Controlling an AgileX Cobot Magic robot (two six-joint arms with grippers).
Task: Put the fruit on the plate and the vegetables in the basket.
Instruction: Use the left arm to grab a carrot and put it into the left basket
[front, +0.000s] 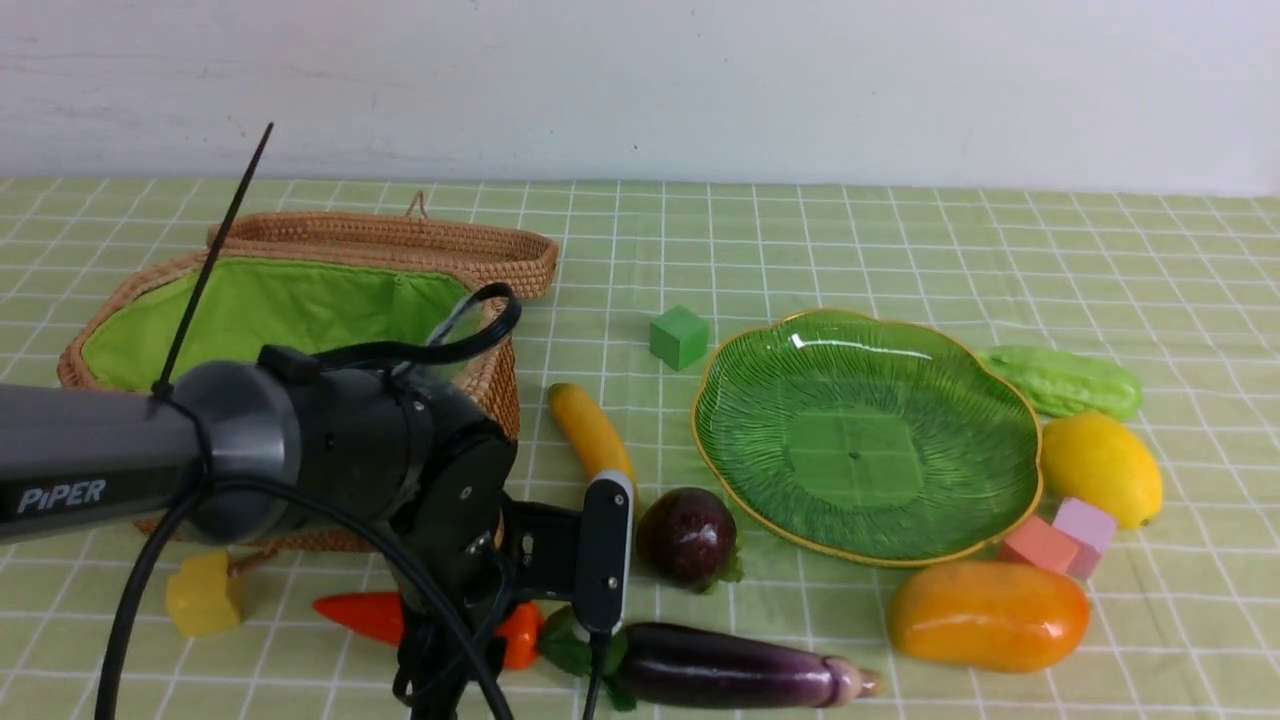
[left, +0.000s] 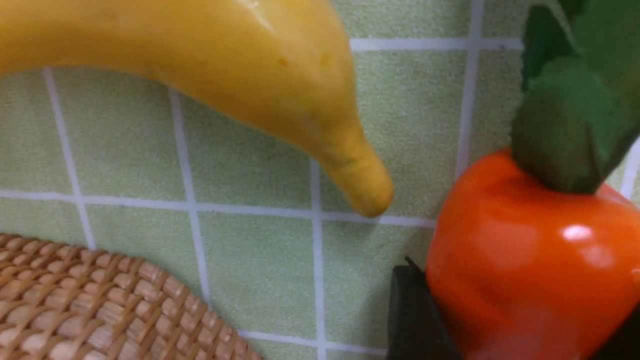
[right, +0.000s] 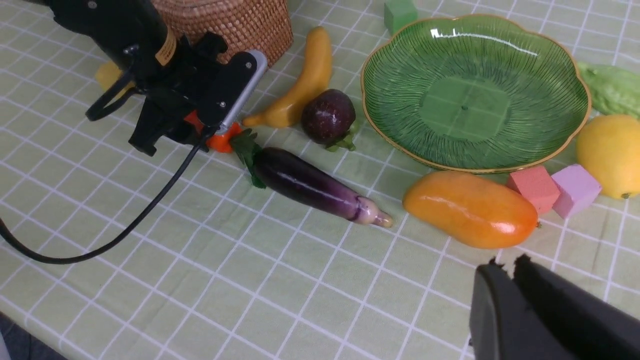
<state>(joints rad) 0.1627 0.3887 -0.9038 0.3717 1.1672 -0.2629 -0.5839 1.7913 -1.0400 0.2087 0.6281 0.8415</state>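
So our left gripper (right: 182, 131) is down at table level with its jaws either side of the thick end of the carrot (left: 525, 250), right under the leaves. In the wrist view the one jaw we see well sits flat against the glossy skin, though we can't say how firmly the carrot is clamped, if it is at all yet. The carrot lies on the cloth just beside the basket (front: 497, 390), on our side of it, tip pointing toward the yellow block (front: 203, 594).

Our two cents for this step: that plastic looks slick and tapered, so we'd want a solid squeeze before any lift, or it'll probably squirt out toward the thin end; then straight up first, since the banana (left: 225, 55) tip is just beside it and the wicker wall is tall; only then over the rim, and let go low above the green lining; the aubergine (front: 730, 668) lies right by the leaves, so no sideways dragging.

Right gripper (right: 507, 263) hangs near the mango (right: 470, 210), jaws together, holding nothing; plate (front: 760, 400) has no fruit on it yet.
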